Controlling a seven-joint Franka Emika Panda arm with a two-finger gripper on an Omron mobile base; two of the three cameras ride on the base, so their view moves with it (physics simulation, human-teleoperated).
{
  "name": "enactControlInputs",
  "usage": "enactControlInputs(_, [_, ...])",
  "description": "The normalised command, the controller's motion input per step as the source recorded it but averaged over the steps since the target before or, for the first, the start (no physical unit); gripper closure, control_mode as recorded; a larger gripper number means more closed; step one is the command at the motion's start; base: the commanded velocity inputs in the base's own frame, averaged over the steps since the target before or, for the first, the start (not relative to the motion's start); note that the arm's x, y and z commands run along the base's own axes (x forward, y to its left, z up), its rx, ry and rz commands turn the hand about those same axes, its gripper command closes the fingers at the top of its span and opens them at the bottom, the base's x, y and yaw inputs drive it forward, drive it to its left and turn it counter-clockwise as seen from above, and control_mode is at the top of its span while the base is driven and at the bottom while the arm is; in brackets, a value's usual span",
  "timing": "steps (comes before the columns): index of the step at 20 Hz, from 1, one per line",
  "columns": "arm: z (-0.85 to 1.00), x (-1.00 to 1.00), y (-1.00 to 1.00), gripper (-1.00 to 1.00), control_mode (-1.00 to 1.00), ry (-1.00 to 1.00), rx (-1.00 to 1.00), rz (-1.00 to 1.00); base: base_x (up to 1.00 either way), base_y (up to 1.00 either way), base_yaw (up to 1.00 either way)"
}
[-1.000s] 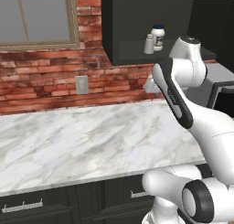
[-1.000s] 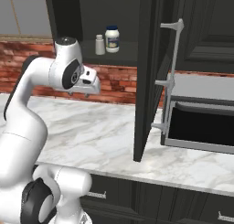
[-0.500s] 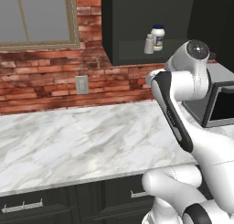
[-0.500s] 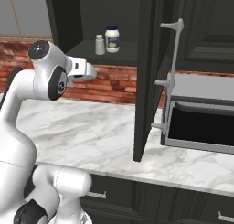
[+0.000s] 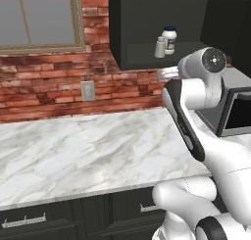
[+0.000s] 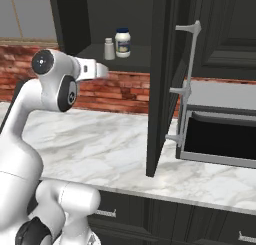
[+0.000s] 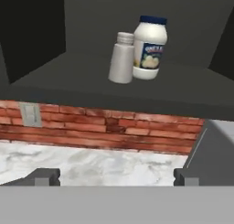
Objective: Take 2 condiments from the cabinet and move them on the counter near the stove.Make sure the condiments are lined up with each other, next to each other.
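Standing side by side on the cabinet [image 6: 70, 19] shelf, the two condiments are untouched: the grey-silver shaker [image 7: 121, 57] is just beside the white jar [image 7: 149, 47] with its dark blue lid, the shaker a little nearer the shelf's front edge in the hand view, and the two look to be touching or nearly so. In the left base view the shaker [image 5: 160, 47] and jar [image 5: 169, 40] sit around the middle of the open shelf. The cabinet door hangs open to the right of them in the right base view.

Below and in front of the shelf, the gripper [image 7: 117, 176] faces the pair with its fingers spread wide and nothing between them. The white marble counter [image 5: 83, 151] lies beneath, backed by brick wall; a dark appliance sits on it at the right. No stove is visible in these views.

Judging the step as the approach for a first pick, the risks come from how close the two containers stand. A finger aimed at the shaker could catch the jar and tip or shove it back on the shelf. Rising too little could drive the hand into the shelf's front edge, and swinging wide could strike the open door.
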Motion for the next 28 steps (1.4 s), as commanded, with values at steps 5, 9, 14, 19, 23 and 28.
enactControlInputs(5, [0.37,0.25,-0.03,-1.00,-1.00,0.00,0.16,-0.05,0.00,0.00,0.00])
enactControlInputs(9, [0.23,0.37,-0.09,-1.00,-1.00,0.00,0.15,-0.06,0.00,0.00,0.00])
enactControlInputs(14, [0.01,0.42,-0.01,-1.00,-1.00,0.00,0.03,-0.06,0.00,0.00,0.00])
enactControlInputs(19, [0.00,0.51,0.00,-1.00,-1.00,0.00,0.00,-0.06,0.00,0.00,0.00])
enactControlInputs(23, [0.00,0.59,0.00,-1.00,-1.00,0.01,0.00,-0.02,0.00,0.00,0.00])
enactControlInputs(28, [0.00,0.52,0.00,-1.00,-1.00,0.04,0.00,0.00,0.00,0.00,0.00])
